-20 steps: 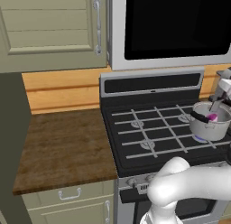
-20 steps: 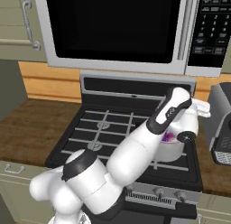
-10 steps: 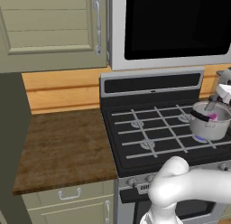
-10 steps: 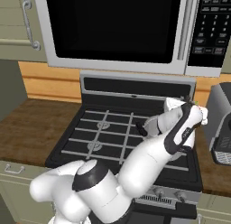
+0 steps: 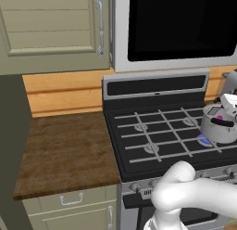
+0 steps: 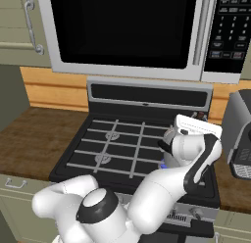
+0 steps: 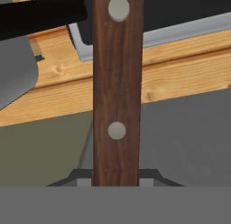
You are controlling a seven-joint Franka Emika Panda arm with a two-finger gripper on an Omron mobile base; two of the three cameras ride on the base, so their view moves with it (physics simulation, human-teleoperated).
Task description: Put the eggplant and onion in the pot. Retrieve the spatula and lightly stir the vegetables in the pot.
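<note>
The steel pot (image 5: pixel 219 129) stands on the stove's front right burner. A magenta patch of the onion (image 5: pixel 218 118) shows inside it; I cannot make out the eggplant. My gripper (image 5: pixel 230 102) hangs just above the pot's far rim. In the right base view the white hand (image 6: pixel 196 127) and forearm cover the pot. In the hand view the spatula's brown wooden handle (image 7: pixel 117 92), with two metal rivets, runs straight up between my fingertips. The gripper (image 7: pixel 116 180) is shut on it. The spatula's blade is hidden.
The black gas stove (image 5: pixel 157 136) has grey grates and a blue flame patch (image 5: pixel 204 141) beside the pot. A wooden counter (image 5: pixel 65 150) lies to the left. The microwave (image 6: pixel 127 31) hangs overhead. A grey appliance (image 6: pixel 240 134) stands close on the right.
The forearm has swung over in front of the pot in the right base view, and the hand has turned and sunk a little toward the pot's rim. The pot has shifted a little to the right.
</note>
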